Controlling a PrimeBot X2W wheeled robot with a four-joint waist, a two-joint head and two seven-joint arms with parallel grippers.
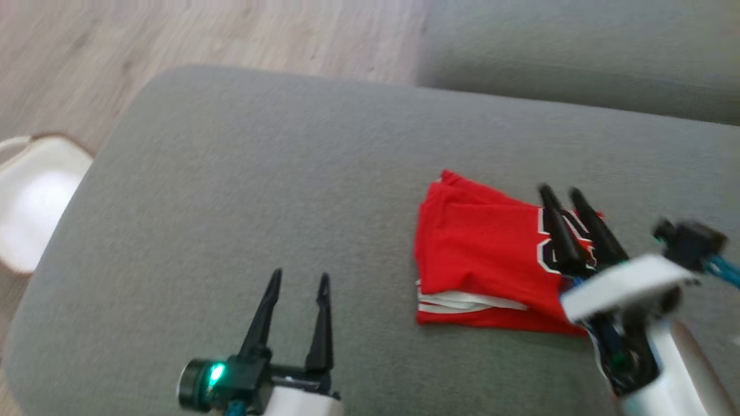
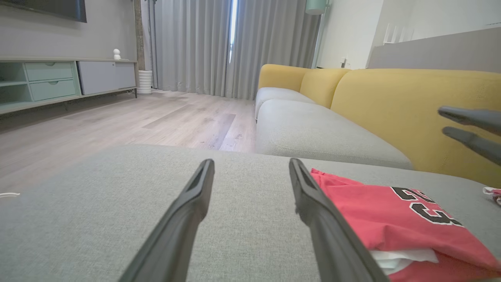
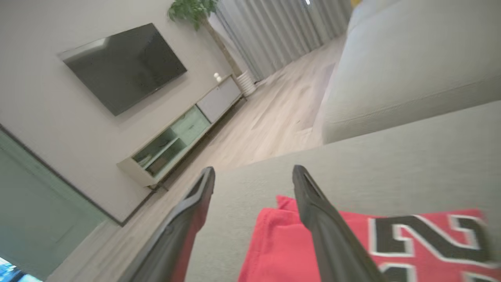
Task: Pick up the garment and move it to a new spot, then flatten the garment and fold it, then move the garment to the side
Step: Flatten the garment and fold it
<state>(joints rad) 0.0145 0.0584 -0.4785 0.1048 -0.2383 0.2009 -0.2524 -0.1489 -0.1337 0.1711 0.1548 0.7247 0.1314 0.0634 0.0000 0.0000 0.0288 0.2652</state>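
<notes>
Both empty and spread, our left hand (image 1: pixel 300 274) and right hand (image 1: pixel 559 189) hang clear because the folded shirt (image 1: pixel 480 248) looks set aside.

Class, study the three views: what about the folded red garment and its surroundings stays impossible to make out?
1. Head view: the number on the garment, covered by the right gripper and blurred.
2. Head view: the white object, cut by the left edge and washed out.
3. Left wrist view: a small item, cut by the right edge.
</notes>
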